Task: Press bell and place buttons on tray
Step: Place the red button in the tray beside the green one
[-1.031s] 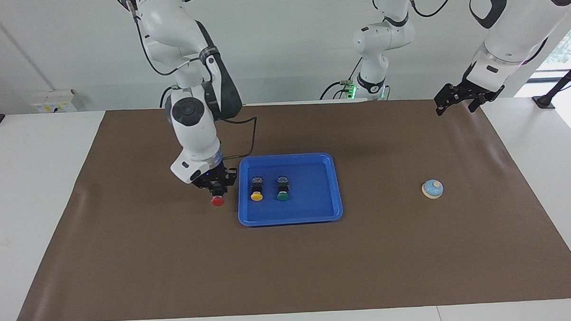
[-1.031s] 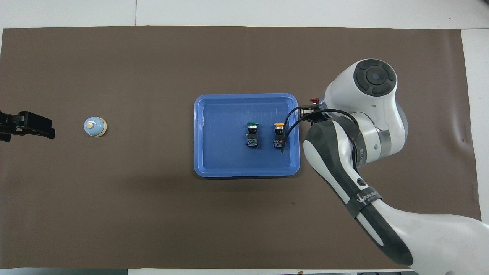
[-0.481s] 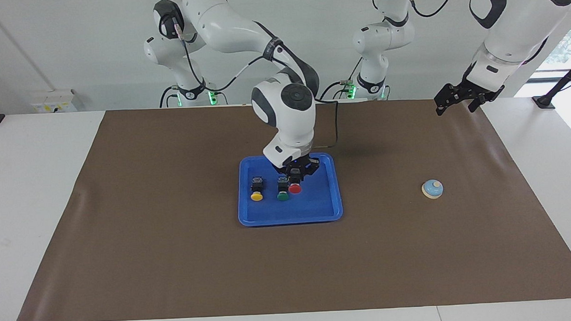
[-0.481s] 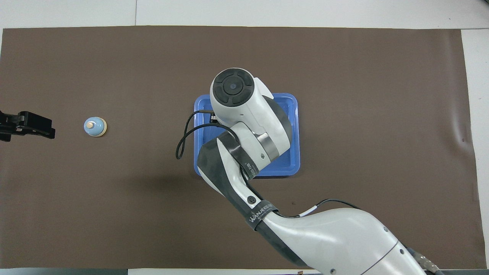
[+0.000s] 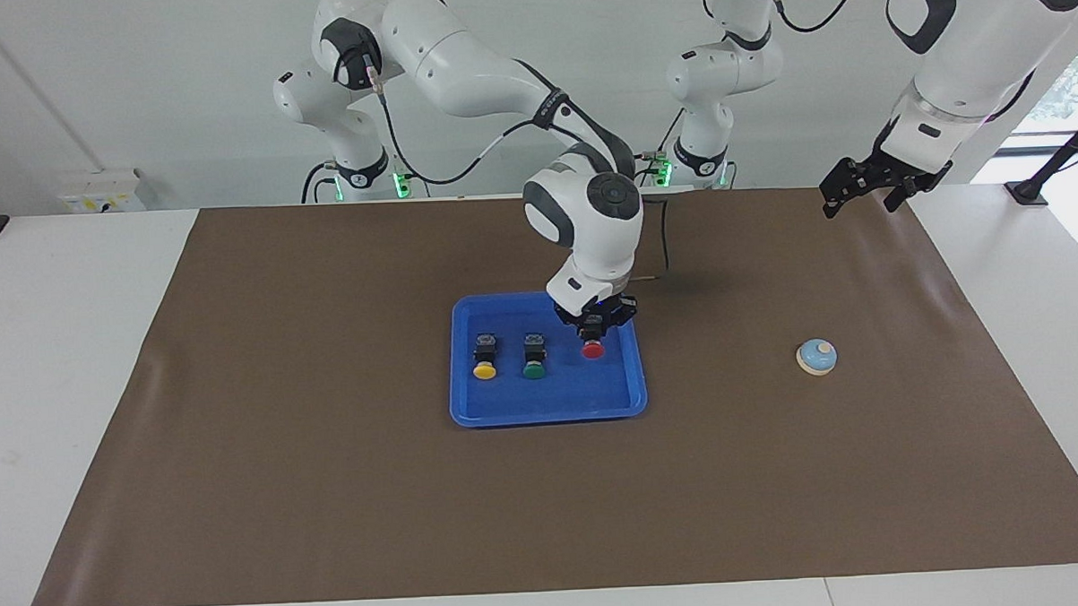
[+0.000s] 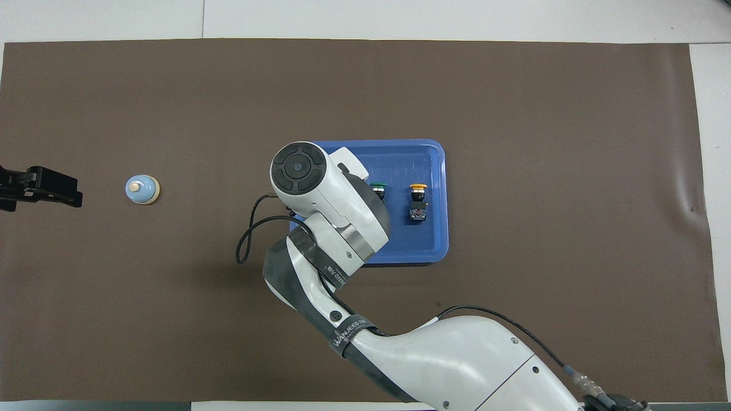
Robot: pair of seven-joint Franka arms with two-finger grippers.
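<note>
Buttons: in the facing view the yellow button (image 5: pixel 484 359) and green button (image 5: pixel 534 357) sit on the tray (image 5: pixel 507 407), while the right gripper (image 5: pixel 593 330), fingers clamped on the red button (image 5: pixel 593 349), holds it over the tray's bell-side end, apparently to set it beside them. From overhead, the bell (image 6: pixel 141 189) stands well apart from the tray (image 6: pixel 440 228); the left gripper (image 6: pixel 40 185) waits near it, fingers unreadable.

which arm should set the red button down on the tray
Right. Its claw already holds the red button over the tray, beside the green button. The left claw waits over the mat's edge, nearer the bell.
</note>
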